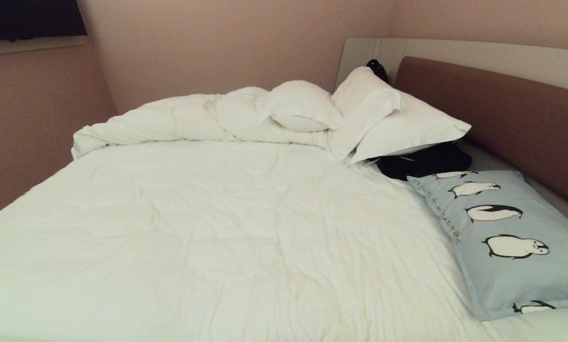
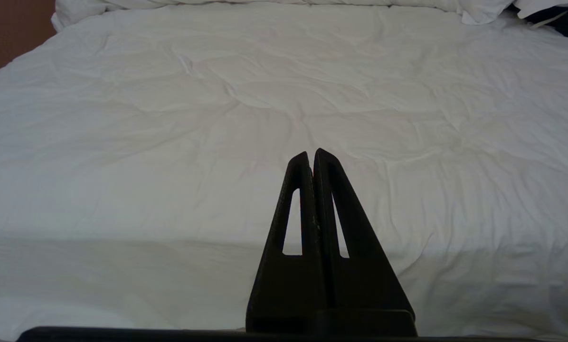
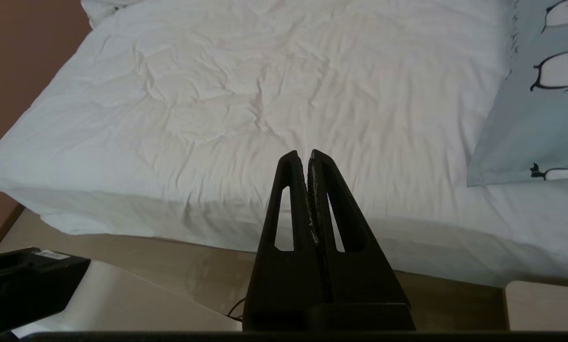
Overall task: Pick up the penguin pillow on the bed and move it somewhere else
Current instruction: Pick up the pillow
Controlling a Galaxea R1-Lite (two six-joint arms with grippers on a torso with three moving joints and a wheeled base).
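Right gripper (image 3: 308, 156), fingers together, points level over the bed (image 3: 217, 118) edge.

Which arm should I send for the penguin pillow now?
Right. The penguin pillow lies on the bed's right side by the headboard, and shows near the shut right gripper. The shut left gripper faces only bare sheet.

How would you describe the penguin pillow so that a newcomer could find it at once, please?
Start at the bed with the brown headboard. On the right side, flat beside that headboard, lies the penguin pillow. Unlike the plain white pillows farther back, it is light blue with a row of black-and-white penguins.
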